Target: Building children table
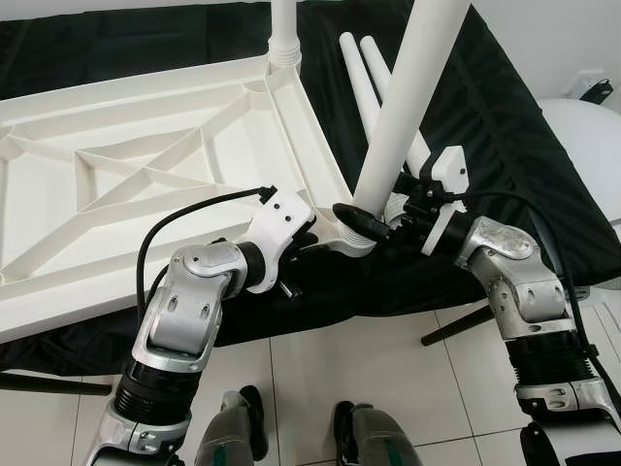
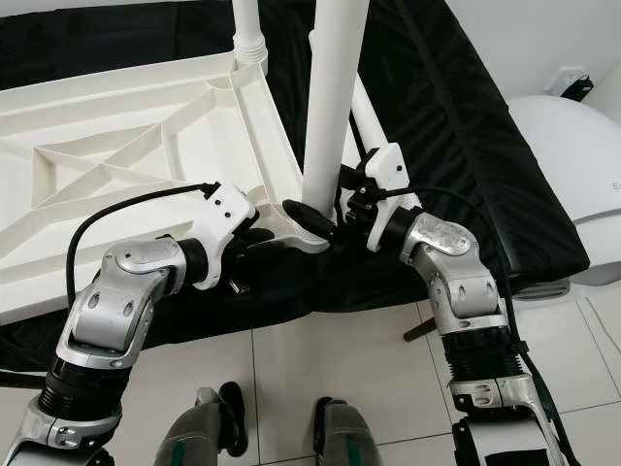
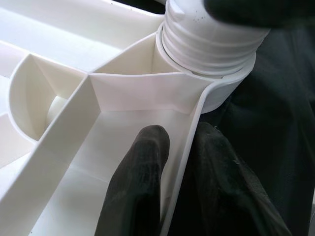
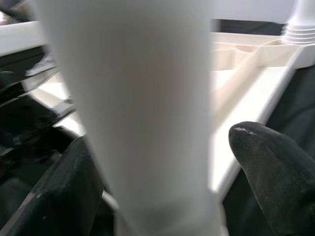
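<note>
We have a leg at the upturned tabletop's corner.
Our right tool point(image 1: 374, 221) straddles the white leg point(image 1: 412, 92); our left tool point(image 3: 187, 162) pinches the tabletop point(image 1: 146, 165) rim.

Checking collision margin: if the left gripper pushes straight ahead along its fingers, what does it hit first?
Likely the threaded base of the table leg seated in the tabletop's corner socket; left gripper already straddles the rim.

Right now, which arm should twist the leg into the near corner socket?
Right. The right gripper straddles the tall white plastic leg just above its base, while the left gripper pinches the upturned white tabletop's rim, steadying it.
</note>
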Motion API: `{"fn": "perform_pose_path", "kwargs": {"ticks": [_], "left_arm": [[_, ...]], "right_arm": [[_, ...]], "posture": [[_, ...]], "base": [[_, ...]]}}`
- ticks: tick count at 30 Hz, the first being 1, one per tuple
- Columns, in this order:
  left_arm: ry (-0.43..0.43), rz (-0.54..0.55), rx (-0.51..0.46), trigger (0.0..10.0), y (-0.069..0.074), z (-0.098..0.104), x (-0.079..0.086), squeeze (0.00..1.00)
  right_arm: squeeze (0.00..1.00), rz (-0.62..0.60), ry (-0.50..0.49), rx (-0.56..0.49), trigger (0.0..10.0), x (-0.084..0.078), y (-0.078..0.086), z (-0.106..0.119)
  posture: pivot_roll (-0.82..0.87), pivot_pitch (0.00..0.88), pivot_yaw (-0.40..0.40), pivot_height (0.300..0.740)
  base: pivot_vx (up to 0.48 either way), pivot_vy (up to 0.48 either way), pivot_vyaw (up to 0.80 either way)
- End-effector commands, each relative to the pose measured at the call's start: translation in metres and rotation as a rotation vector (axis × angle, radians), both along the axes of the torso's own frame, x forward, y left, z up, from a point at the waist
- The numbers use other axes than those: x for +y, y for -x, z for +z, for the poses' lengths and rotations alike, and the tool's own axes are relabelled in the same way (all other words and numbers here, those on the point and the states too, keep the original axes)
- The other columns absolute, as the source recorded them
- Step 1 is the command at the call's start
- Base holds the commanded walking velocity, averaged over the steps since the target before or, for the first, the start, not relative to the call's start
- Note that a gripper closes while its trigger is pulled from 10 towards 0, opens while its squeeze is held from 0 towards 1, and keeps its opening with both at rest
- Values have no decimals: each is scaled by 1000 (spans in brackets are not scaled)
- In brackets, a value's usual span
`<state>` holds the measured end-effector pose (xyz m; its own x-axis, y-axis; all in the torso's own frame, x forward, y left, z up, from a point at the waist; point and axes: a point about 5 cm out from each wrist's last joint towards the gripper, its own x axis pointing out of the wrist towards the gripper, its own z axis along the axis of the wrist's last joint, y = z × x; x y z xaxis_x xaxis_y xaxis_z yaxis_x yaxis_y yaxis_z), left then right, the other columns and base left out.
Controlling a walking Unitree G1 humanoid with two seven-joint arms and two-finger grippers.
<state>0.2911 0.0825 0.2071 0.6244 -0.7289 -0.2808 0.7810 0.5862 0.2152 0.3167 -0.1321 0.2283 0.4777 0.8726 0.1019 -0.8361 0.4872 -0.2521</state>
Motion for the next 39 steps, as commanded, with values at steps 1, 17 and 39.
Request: {"fn": "perform_pose_path", "kwargs": {"ticks": [1, 17, 39], "left_arm": [[20, 135, -26, 10000, -5, -2, 7, 0], [19, 127, -29, 10000, -5, -2, 6, 0], [20, 133, -25, 10000, -5, -4, 6, 0]], "right_arm": [[0, 37, 20, 11, 10000, -1, -1, -2], [0, 83, 15, -12, 0, -3, -7, 2], [0, -168, -206, 18, 0, 15, 18, -13]], "posture": [[-20, 231, -36, 740], [-23, 220, -36, 740], [-35, 237, -37, 740]], "base": [[0, 0, 0], [0, 0, 0], [0, 0, 0]]}}
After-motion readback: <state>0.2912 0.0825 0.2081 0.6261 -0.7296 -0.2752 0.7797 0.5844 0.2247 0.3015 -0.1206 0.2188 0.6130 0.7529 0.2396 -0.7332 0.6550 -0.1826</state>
